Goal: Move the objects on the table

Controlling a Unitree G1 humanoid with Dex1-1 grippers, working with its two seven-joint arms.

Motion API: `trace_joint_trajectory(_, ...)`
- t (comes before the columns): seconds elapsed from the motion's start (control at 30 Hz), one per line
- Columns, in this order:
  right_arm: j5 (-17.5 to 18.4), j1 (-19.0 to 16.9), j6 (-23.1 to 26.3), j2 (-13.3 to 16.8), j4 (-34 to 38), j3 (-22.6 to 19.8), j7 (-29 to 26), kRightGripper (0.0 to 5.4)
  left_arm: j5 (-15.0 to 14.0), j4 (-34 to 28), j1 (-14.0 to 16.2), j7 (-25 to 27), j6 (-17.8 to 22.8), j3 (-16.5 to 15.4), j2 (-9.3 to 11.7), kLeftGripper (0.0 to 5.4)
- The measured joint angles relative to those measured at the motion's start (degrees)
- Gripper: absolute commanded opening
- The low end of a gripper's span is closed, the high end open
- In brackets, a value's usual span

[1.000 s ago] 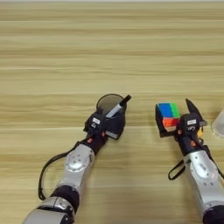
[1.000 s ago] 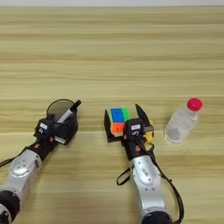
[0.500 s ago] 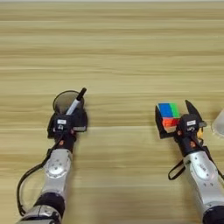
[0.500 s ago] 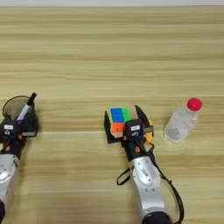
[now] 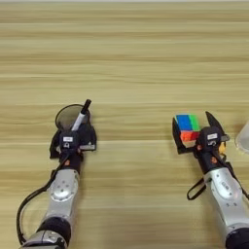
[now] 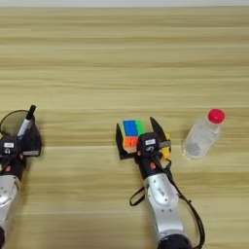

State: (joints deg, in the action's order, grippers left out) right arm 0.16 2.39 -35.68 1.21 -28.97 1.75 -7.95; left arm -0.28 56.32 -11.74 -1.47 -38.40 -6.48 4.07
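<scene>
the puzzle cube [image 5: 187, 127] sat on the wooden table [image 5: 126, 58] near its front right part, showing blue and green on top and orange on the near face. the right gripper [image 5: 193, 131] was at the cube, its two black fingers spread apart with one on the cube's left side and the other just off its right side, so the cube lay between them; whether the pads actually pressed the cube could not be told. a bit of yellow, likely the tape measure [image 6: 167, 145], peeked out just right of the cube behind the right gripper's finger, mostly hidden. further right of the cube stood a clear plastic bottle [image 6: 201, 137] with a red cap, apart from the gripper. well to the left of the cube, at about the same depth on the table, was the black mesh pen cup [image 5: 72, 118] with the black-and-white marker [image 5: 80, 115] leaning out of it toward the upper right. the left gripper [image 5: 73, 137] was at the near side of the cup, its black fingers set against the cup's wall, and they appeared wide open around it.
</scene>
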Motion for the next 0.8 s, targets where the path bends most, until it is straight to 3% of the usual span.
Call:
trace_joint_trajectory(0.47,0.0,0.0,-0.1,0.0,-0.3,0.0,0.0,5.40,0.9,-1.5,0.5,-0.5,-0.2,0.8,0.1,5.36)
trace_joint_trajectory(0.8,0.0,0.0,-0.3,0.1,-0.3,-0.1,0.0,5.40,2.4,-12.9,8.7,-1.2,0.6,2.4,-1.2,5.36)
